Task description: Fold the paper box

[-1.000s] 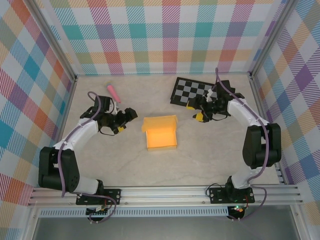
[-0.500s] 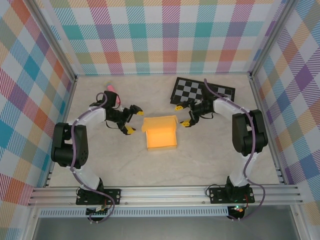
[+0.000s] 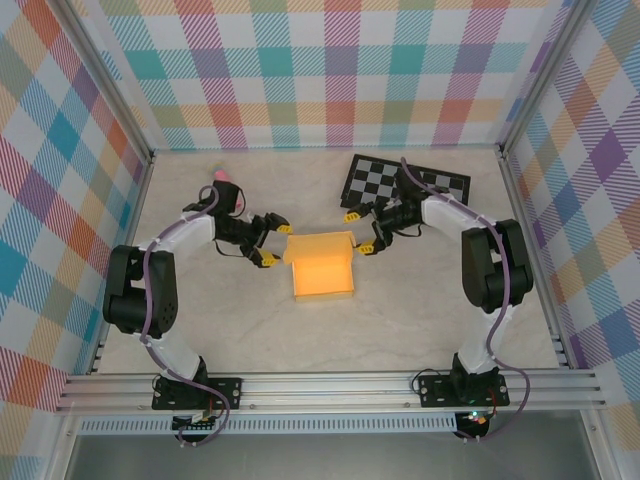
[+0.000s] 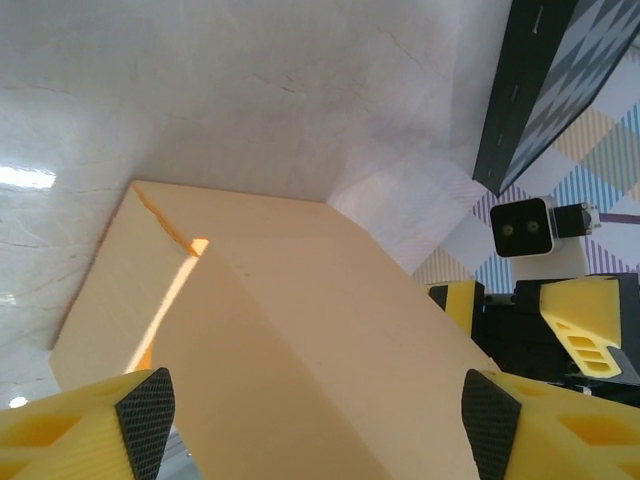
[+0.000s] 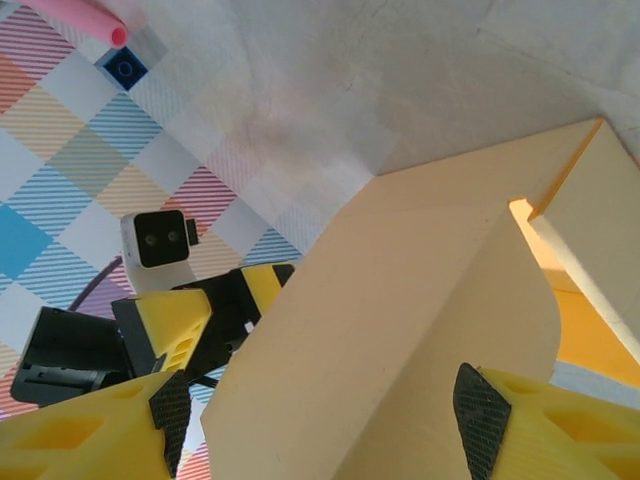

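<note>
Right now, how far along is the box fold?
Done: the paper box already has standing side walls. In hand: the left end effector and right end effector, both open, flank its far end. Left: the far flap is not folded down and the top is open.

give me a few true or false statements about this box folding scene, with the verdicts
1. The box sits between the left claw and the right claw. True.
2. The checkered board lies under the box. False: it lies apart from it, toward the far right.
3. Both claws are open. True.
4. The box is closed on top. False: its top is open.
</note>
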